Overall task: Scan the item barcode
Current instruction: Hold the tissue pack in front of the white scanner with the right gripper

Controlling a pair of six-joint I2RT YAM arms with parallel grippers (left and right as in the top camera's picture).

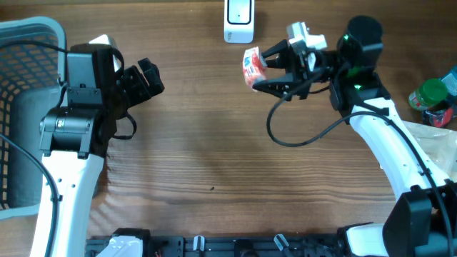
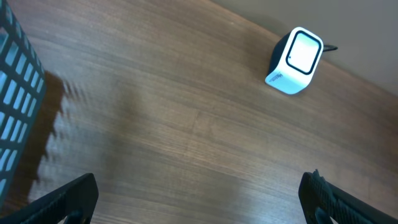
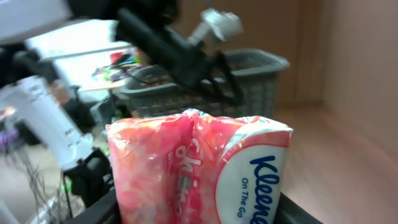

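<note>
Kleenex pack (image 3: 199,168) lettering, right-wrist view only

Wooden table (image 1: 214,164) carries a white scanner (image 1: 238,18) (far edge) and grey basket (image 1: 32,28).

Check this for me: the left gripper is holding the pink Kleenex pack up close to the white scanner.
Wrong arm. It is the right gripper that holds the pink Kleenex pack up close to the white scanner. The left gripper is open and empty. The overhead view shows this.

tissue pack (image 3: 199,168) pink-white, blue lettering | scanner (image 1: 238,20) white | basket (image 1: 28,32) grey | table (image 1: 214,157) brown woodgrain
</note>
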